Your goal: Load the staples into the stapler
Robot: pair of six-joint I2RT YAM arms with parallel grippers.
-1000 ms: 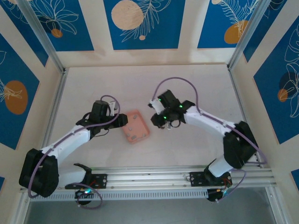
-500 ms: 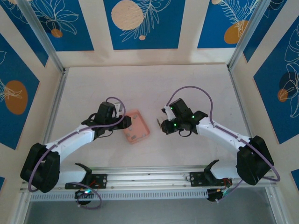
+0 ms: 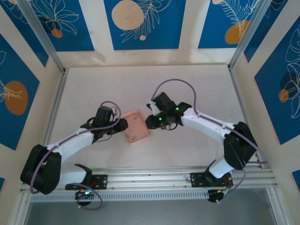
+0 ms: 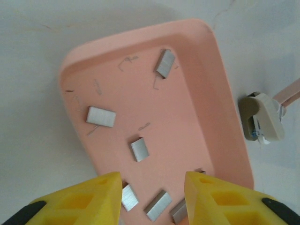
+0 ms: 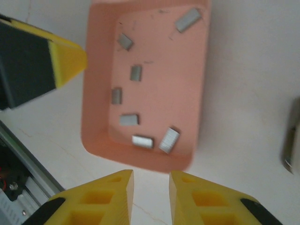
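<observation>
- the two arms reach from the metal rail (image 3: 154, 177) at the near edge, at 6 o'clock in the top view, toward the middle of the white table (image 3: 197, 79).
- the left gripper (image 4: 152, 197) hangs over the near end of the pink tray (image 4: 220, 93). its yellow fingers (image 4: 79, 199) are partly open, with nothing between them.
- the right gripper (image 5: 151, 197) hovers just off one short end of the tray, at 6 o'clock in its own wrist view. its fingers stand a narrow gap apart and hold nothing.
- from above, the tray lies skewed on the table, with the left gripper at its 9 o'clock and the right gripper at its 3 o'clock.
- the staples (image 4: 101, 116) lie loose on the tray floor. the right wrist view shows seven short grey bars scattered at odd angles, none gripped.
- a few thin bent wire bits (image 4: 126, 61) lie among them, toward 12 o'clock in the left wrist view.
- a small beige-grey device, seemingly the stapler (image 4: 263, 117), sits on the table just outside the tray's long rim, at 3 o'clock in the left wrist view. its detail is too small to read.
</observation>
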